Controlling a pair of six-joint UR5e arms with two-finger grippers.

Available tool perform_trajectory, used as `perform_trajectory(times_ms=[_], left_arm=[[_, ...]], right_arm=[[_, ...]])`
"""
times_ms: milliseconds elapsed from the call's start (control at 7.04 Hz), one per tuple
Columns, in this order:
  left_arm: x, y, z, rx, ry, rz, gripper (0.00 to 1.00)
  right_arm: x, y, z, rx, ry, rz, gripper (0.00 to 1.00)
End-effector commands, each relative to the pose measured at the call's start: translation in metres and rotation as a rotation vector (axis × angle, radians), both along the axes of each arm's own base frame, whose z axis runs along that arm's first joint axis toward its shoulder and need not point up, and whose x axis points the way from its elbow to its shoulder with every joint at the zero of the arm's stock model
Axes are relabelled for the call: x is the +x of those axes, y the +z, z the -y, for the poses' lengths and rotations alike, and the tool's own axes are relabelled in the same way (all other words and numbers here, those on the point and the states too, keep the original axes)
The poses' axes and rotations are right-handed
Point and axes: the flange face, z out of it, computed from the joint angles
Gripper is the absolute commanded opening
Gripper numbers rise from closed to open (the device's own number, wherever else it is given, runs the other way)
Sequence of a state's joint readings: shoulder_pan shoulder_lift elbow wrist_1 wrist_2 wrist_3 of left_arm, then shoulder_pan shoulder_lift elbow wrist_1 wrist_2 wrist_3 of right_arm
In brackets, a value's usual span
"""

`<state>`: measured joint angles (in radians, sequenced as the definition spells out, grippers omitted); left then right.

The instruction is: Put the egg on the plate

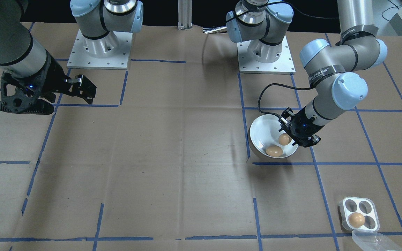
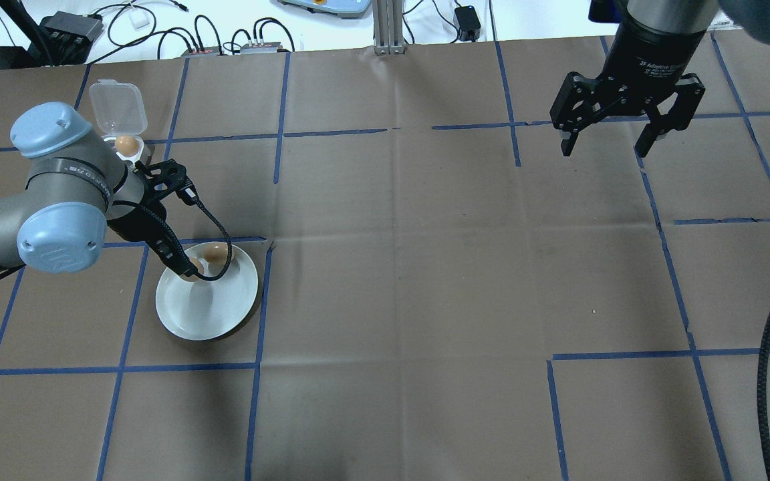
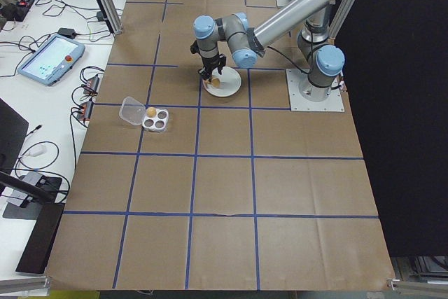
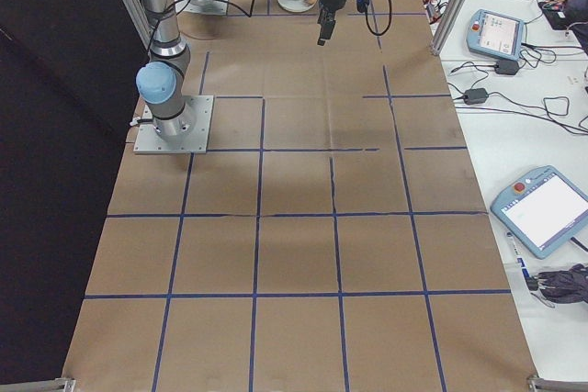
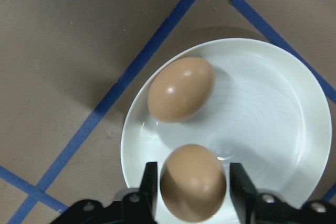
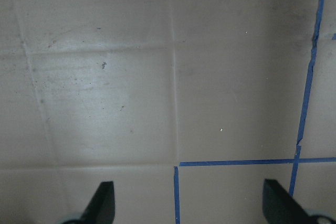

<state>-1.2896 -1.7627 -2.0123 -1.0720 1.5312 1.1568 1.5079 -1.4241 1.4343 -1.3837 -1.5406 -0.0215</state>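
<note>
Left wrist: egg point(image 5: 192, 183) between pincer point(image 5: 192, 182) fingers point(image 5: 150, 187).

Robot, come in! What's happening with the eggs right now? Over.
Left hand shut on egg over the plate. Another egg already on plate. Right hand open, empty, far off. Nothing in the way.

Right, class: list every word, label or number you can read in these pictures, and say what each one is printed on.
"2F Adaptive": white print on the body of the right tool; the rest of the line cannot be read.
Lettering on the left arm's dark band: too blurred to read.
Teach pendant screen: too small to read.
</note>
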Motion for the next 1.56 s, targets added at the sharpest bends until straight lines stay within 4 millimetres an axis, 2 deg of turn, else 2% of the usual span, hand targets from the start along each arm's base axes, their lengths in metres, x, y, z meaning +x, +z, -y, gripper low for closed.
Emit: perform_trajectory(times_ms=[0, 142, 426, 710, 852, 995, 1137, 1421], left_arm=[[0.005, 0.007, 0.004, -0.015, 0.000, 0.018, 1.00], [0.014, 0.013, 0.013, -0.036, 0.006, 0.023, 1.00], [0.043, 0.047, 0.064, -0.115, 0.014, 0.053, 0.99], [0.093, 0.033, 0.111, -0.124, 0.064, 0.059, 0.99], [0.106, 0.030, 0.136, -0.137, 0.084, 0.062, 0.99], [0.115, 0.031, 0.158, -0.160, 0.134, 0.063, 0.98], [0.121, 0.030, 0.174, -0.174, 0.241, 0.070, 0.93], [0.131, 0.014, 0.196, -0.160, 0.500, 0.077, 0.94]], right_arm=[[0.000, 0.001, 0.000, -0.001, 0.000, 0.000, 1.00], [0.000, 0.001, 0.000, -0.001, 0.000, 0.000, 1.00], [0.000, 0.001, 0.000, -0.001, 0.000, 0.000, 1.00], [0.000, 0.000, 0.000, 0.000, 0.000, 0.000, 1.00], [0.000, 0.001, 0.000, -0.001, 0.000, 0.000, 1.00], [0.000, 0.001, 0.000, -0.001, 0.000, 0.000, 1.00], [0.000, 0.000, 0.000, 0.000, 0.000, 0.000, 1.00], [0.000, 0.000, 0.000, 0.000, 0.000, 0.000, 1.00]])
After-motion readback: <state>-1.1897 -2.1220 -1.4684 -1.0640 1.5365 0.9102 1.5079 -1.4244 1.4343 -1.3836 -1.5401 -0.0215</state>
